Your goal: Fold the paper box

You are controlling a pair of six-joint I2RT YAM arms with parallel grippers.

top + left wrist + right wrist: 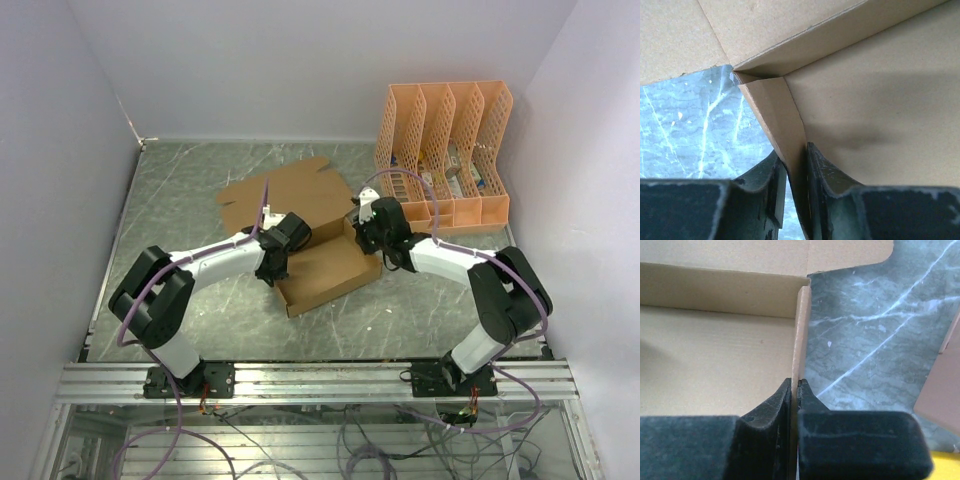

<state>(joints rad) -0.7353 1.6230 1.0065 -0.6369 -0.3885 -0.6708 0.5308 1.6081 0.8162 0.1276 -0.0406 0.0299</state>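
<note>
Two walls of the box are pinched, left gripper closed on one, right gripper on the other; hold both upright; crease squarely.

I see the paper box plain brown all over, no print, with faint corrugation lines on its floor in the right wrist view. The table is dark grey-green, marbled with thin white veins. File organizer at the table's far right corner: pale orange, lattice-cut sides. Left arm and right arm are white with black joints. Cables purple. Left gripper and right gripper are matte black, edges scuffed greyish. Rail along the table's near edge is silver. Walls pale lilac-white. Yellow patch low in the right wrist view; can't tell what it belongs to.
</note>
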